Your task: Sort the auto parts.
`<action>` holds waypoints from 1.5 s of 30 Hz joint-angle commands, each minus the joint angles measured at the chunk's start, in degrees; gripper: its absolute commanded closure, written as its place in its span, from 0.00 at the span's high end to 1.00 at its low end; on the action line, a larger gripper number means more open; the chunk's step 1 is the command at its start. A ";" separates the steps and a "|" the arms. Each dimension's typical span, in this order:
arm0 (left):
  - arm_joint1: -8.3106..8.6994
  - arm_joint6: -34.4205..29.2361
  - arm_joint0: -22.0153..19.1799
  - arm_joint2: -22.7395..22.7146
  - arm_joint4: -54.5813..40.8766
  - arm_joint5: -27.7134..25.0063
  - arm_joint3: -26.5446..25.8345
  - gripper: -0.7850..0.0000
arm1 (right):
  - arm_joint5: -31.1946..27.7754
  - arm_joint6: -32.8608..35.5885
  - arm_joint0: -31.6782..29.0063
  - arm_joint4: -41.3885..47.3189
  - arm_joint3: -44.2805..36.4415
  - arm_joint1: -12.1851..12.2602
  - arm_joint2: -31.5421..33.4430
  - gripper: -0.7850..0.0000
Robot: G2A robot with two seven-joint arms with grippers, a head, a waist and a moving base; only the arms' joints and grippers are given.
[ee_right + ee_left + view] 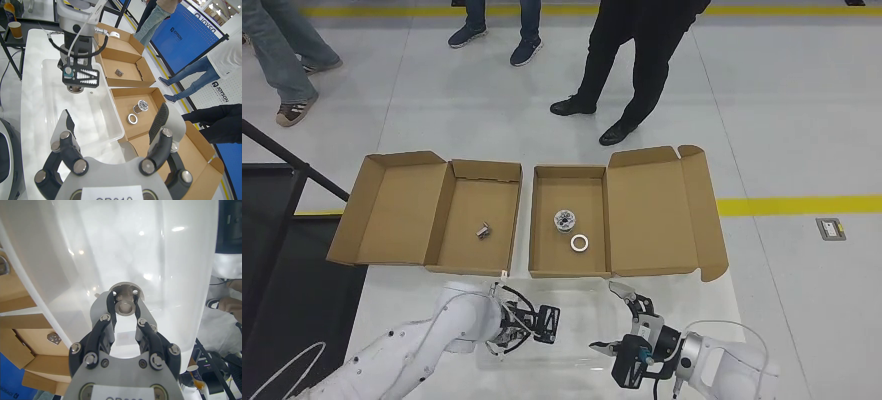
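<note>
**Left gripper (124,295) has the flanged bushing (132,307) pinched, and both boxes sit up around 12 o'clock**

Top view: the left gripper is over the clear bin (577,310). The left box (467,205) lies at 11 o'clock from it and the right box (572,190) just past 12, with the right gripper (616,320) off at 3 o'clock. Left wrist view: the fingers clamp the bushing's neck, bore aimed back at the camera, flange on the far side. Right wrist view: the bushing's long axis is upright, flange down, though I can't tell if it's touching the bin floor. The right gripper's jaws are spread wide with nothing in them, so I reckon the left arm carries this one.
</note>
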 commanded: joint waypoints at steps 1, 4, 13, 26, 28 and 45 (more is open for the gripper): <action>1.12 1.60 0.53 -3.31 -1.92 -1.13 -0.69 0.00 | 0.00 -0.01 0.00 0.00 0.00 0.00 0.00 1.00; 2.92 4.22 2.05 -8.49 -4.30 -2.37 -2.08 0.00 | 0.00 -0.01 0.00 0.00 0.00 0.00 0.00 1.00; 7.93 12.93 9.39 -25.97 -7.88 -2.75 -2.68 0.00 | 0.00 -0.01 0.00 0.00 0.00 0.00 0.00 1.00; 9.61 16.40 13.65 -33.50 -8.43 -1.40 -1.87 0.00 | 0.00 -0.01 0.00 0.00 0.00 0.00 0.00 1.00; 9.61 16.40 13.65 -33.50 -8.43 -1.40 -1.87 0.00 | 0.00 -0.01 0.00 0.00 0.00 0.00 0.00 1.00; 5.16 18.05 6.69 -23.94 5.65 21.07 16.27 0.00 | 0.00 -0.01 0.00 0.00 0.00 0.00 0.00 1.00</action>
